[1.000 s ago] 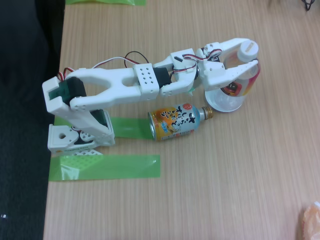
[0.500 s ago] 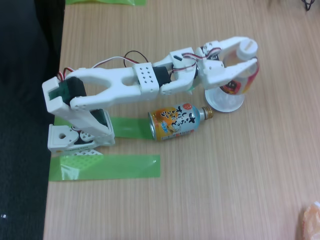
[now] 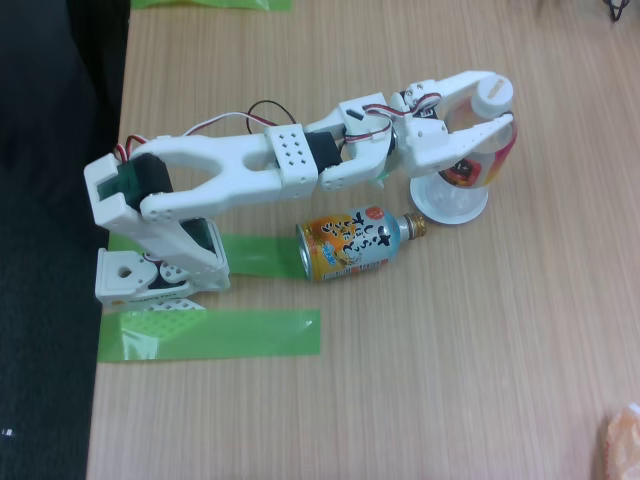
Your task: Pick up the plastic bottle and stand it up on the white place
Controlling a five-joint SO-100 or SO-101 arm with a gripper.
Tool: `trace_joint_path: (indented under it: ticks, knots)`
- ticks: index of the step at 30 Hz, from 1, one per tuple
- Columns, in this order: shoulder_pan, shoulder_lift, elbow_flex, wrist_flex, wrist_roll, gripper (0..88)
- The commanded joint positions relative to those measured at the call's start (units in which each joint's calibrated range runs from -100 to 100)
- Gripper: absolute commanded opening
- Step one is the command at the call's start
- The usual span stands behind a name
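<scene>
In the fixed view the clear plastic bottle (image 3: 472,168), with its white cap (image 3: 493,96) and red, black and yellow label, is held nearly upright. My gripper (image 3: 502,101) is shut on it, one white finger on each side of its upper part. The bottle's base is over the white place (image 3: 450,208), a small round plate on the wooden table. I cannot tell whether the base touches the plate. The arm stretches from its base at the left to the bottle.
An orange and light-blue bottle-can (image 3: 353,243) with a gold cap lies on its side just below the arm, close to the plate. Green tape strips (image 3: 210,333) lie by the arm's base (image 3: 150,270). The table's left edge (image 3: 108,400) drops to dark floor.
The bottle's lower part has shifted a little over the plate, whose rim now shows more plainly. The gripper stays shut on the bottle and has hardly moved.
</scene>
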Motion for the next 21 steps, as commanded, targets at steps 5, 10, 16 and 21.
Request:
trace_joint_path:
  ticks: [5,10,16,21]
  knots:
    - [-0.40,-0.93,3.34,-1.07,-0.01,16.9]
    - [-0.40,-4.12,4.33,-0.47,-0.06,16.9]
    - [-0.40,-7.06,8.05,-0.56,-0.01,16.9]
    - [-0.40,-7.65,7.68,-0.39,-0.01,16.9]
